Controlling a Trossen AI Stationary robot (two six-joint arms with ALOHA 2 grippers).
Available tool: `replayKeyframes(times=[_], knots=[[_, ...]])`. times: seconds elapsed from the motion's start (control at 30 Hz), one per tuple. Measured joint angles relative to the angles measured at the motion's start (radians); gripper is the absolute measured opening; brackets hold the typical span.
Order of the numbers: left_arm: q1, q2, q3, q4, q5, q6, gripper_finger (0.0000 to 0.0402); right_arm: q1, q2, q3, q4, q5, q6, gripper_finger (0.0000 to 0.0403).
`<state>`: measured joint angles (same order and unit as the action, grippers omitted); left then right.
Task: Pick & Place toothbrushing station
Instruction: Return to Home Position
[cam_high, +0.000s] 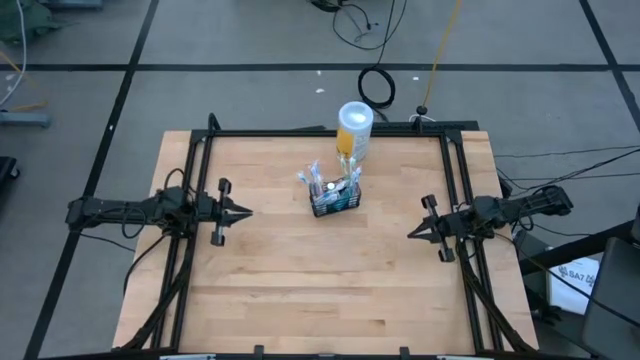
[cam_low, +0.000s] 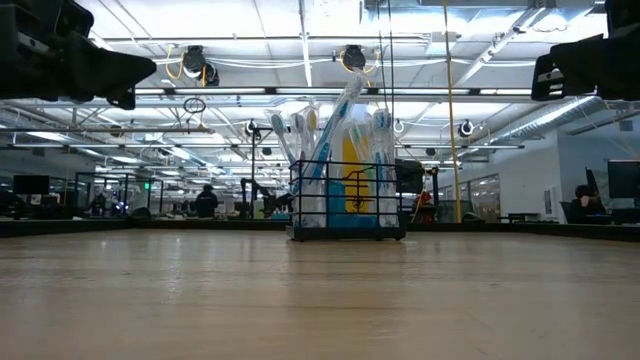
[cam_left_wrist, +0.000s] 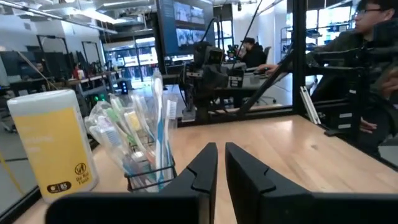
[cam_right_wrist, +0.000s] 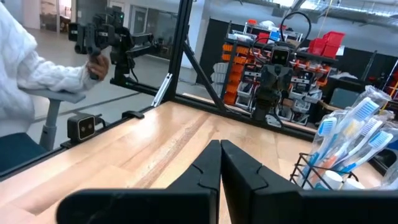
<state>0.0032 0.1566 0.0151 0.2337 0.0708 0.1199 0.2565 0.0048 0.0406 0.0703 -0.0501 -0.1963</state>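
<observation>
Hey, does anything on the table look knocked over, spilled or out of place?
Nothing stands out. The black wire basket stands upright centrally, toothbrushes leaning inside it, none lying on the tabletop. The white-and-yellow canister stands upright behind it. The left tool and right tool sit at opposite sides, clear of both.

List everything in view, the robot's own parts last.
table: one, light wood, under everything
basket: one, black wire, near the table's middle
toothbrushes: several, blue and white among them, standing in the basket
canister: one, white and yellow, upright close by the basket, on its far side
cable coil: one, black, on the floor beyond the table
people: at least two, in dark clothes, around the table
sleeve: one, white, off the table's edge
left gripper: one, dark, slightly open, empty, at the table's left side
right gripper: one, dark, shut, empty, at the table's right side
</observation>
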Motion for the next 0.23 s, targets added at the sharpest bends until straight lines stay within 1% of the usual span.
replayKeyframes(times=[0.23], knots=[[0.000,0.000,0.000,0.001,0.000,-0.002,0.0042,0.000,0.000,-0.001,0.000,0.000,0.000,0.0004]])
